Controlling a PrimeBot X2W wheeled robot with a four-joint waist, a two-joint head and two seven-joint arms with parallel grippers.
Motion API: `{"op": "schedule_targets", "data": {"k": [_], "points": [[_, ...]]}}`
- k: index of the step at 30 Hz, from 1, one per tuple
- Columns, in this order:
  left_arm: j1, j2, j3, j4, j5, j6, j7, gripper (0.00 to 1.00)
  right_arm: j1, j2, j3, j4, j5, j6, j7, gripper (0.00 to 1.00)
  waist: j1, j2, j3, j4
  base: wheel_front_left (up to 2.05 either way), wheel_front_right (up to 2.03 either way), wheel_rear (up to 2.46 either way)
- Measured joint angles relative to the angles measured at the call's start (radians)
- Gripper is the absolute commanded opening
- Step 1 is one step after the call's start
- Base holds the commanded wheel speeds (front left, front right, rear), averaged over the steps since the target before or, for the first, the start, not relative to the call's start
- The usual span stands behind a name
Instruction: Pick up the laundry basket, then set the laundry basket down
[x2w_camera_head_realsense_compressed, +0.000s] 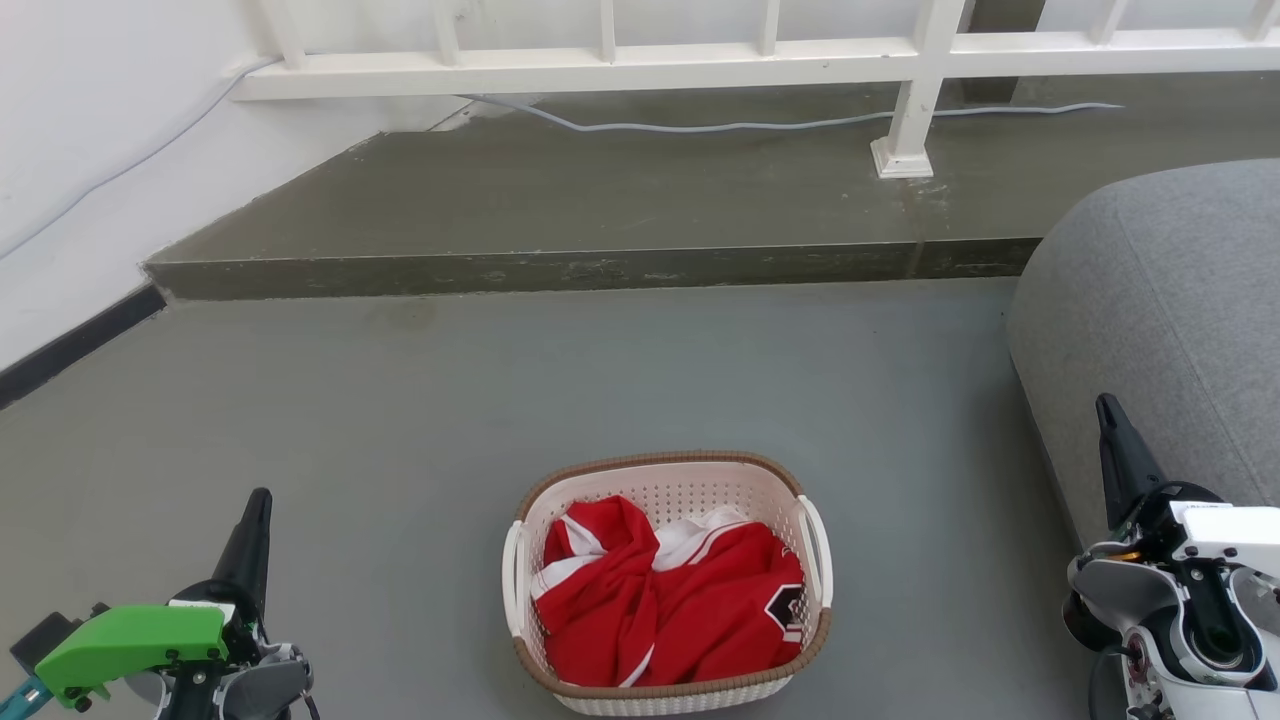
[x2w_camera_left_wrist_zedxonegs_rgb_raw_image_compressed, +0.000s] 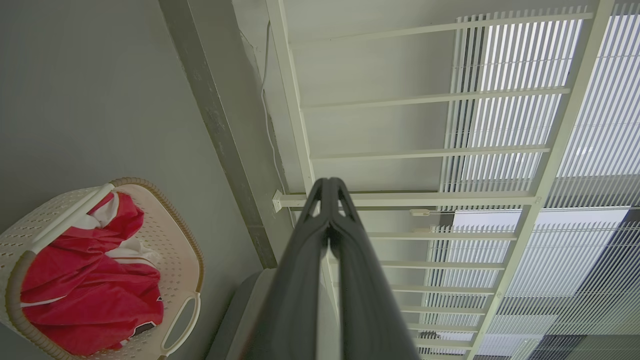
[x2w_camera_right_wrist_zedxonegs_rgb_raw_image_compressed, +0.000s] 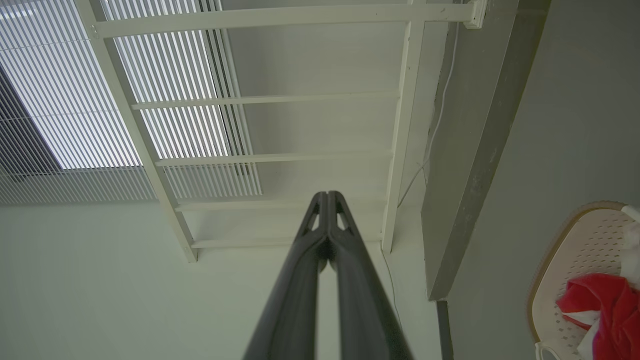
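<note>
laundry basket (x2w_camera_head_realsense_compressed: 668, 497): on the floor (x2w_camera_head_realsense_compressed: 400, 420), between my claws; long axis runs side to side, one handle (x2w_camera_head_realsense_compressed: 512, 575) toward each side.
left claw (x2w_camera_head_realsense_compressed: 258, 500): pressed together, empty, slightly nearer by my estimate.
right claw (x2w_camera_head_realsense_compressed: 1106, 408): pressed together, empty.

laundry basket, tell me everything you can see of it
The small cream-white perforated plastic laundry basket, rounded-rectangular with a brown woven-look rim and two white side loop handles, stands upright on the grey floor. A crumpled red and white garment lies inside. Nothing else touches it.
</note>
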Motion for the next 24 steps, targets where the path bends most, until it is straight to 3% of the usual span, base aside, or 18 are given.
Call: {"op": "schedule_targets", "data": {"k": [24], "points": [[0.0,-0.004,0.001,0.0,0.0,0.0,0.0,0.0,0.0,0.0,-0.001,-0.001,0.0,0.002,0.0,0.0,0.0,0.0,0.0,0.0,0.0,0.0,0.0]]}}
